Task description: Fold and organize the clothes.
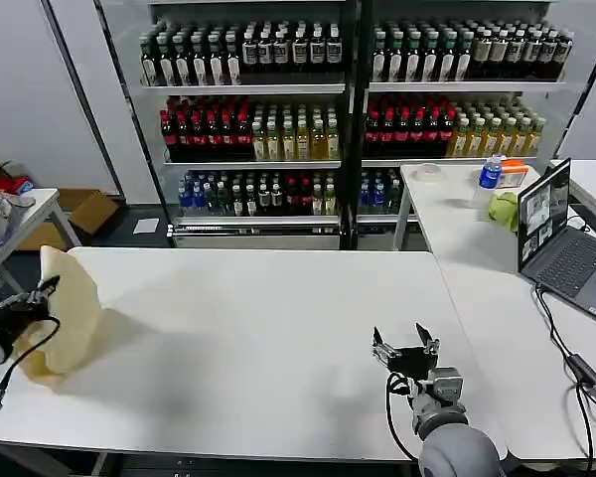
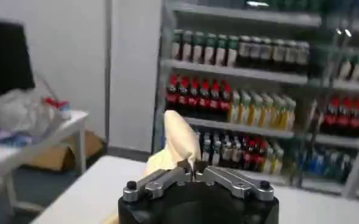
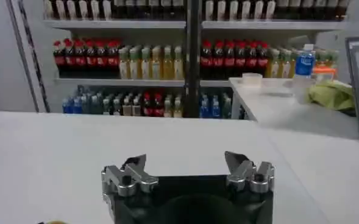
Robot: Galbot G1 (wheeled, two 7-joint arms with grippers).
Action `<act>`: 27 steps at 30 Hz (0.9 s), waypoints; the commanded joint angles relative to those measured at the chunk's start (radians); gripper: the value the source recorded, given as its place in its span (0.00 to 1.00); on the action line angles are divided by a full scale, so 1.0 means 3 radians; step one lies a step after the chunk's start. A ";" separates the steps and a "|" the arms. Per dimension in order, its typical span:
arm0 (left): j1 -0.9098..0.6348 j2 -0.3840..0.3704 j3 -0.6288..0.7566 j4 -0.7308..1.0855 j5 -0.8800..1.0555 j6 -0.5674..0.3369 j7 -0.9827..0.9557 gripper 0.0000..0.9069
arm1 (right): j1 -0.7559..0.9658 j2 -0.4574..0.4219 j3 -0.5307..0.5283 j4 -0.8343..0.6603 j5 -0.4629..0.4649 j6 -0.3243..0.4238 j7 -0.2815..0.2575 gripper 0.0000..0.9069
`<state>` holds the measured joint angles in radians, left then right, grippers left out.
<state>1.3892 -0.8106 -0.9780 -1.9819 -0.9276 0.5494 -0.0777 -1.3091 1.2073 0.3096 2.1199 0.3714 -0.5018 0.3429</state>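
**Left gripper pinching cream garment at tabletop's left edge; right gripper idle**

While the right arm waits low at the near right of the tabletop, the left gripper holds the clothes off the surface at the far left end. Fingers closed together, clamped on a pinch of the fabric; in the left wrist view the cloth comes up out of the shut fingertips as a narrow tapered flap in front of the drinks shelves. From the head view the garment hangs down from the pinch point as one loose sheet, roughly tall trapezoid, top corner peaked above the gripper, bottom bunched and touching the tabletop near the left edge. Fabric is pale cream-yellow, thin, soft, plain, with gentle drape folds.

Right gripper sits some way above the tabletop, well apart from the garment, fingers spread wide, nothing between them. Metal finger links, black body.

Tabletop is white, smooth, flat, matte. Behind it, shelves of bottled drinks in rows. Second white table on the right carries a laptop, open, plus a blue-labelled bottle and a crumpled green cloth.
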 commanded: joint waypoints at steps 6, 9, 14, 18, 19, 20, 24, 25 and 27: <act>-0.0016 -0.0876 0.2142 -0.0207 0.2390 -0.0328 -0.0476 0.01 | -0.0084 0.0023 0.0039 -0.0023 -0.0084 0.0008 0.0008 1.00; -0.0151 -0.0954 0.2340 -0.0264 0.2481 -0.0295 -0.0475 0.01 | -0.0099 0.0036 0.0037 -0.0012 -0.0105 0.0001 0.0013 1.00; -0.0326 -0.0998 0.2605 -0.0203 0.2448 -0.0263 -0.0501 0.01 | -0.0108 0.0044 0.0034 -0.0016 -0.0128 0.0000 0.0013 1.00; -0.0535 -0.1128 0.2795 -0.0021 0.2331 -0.0194 -0.0574 0.01 | -0.0102 0.0046 0.0037 -0.0018 -0.0132 -0.0003 0.0014 1.00; -0.0588 -0.1179 0.2828 0.0006 0.2239 -0.0183 -0.0609 0.01 | -0.0098 0.0040 0.0039 -0.0012 -0.0131 -0.0006 0.0014 1.00; -0.0637 -0.1231 0.2850 0.0052 0.2192 -0.0164 -0.0638 0.01 | -0.0095 0.0034 0.0043 -0.0010 -0.0129 -0.0007 0.0013 1.00; -0.0847 -0.1412 0.2987 0.0193 0.2031 -0.0158 -0.0724 0.01 | -0.0083 0.0025 0.0052 -0.0013 -0.0125 -0.0006 0.0009 1.00; -0.0898 -0.1451 0.3030 0.0258 0.2003 -0.0159 -0.0739 0.01 | -0.0080 0.0026 0.0054 -0.0012 -0.0124 -0.0006 0.0008 1.00; -0.1000 -0.1523 0.3100 0.0326 0.1942 -0.0166 -0.0774 0.01 | -0.0076 0.0022 0.0056 -0.0011 -0.0124 -0.0002 0.0004 1.00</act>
<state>1.2493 -1.1335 -0.2317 -1.9838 -0.3182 0.4956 -0.2531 -1.3323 1.2151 0.3249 2.1159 0.3367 -0.5025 0.3459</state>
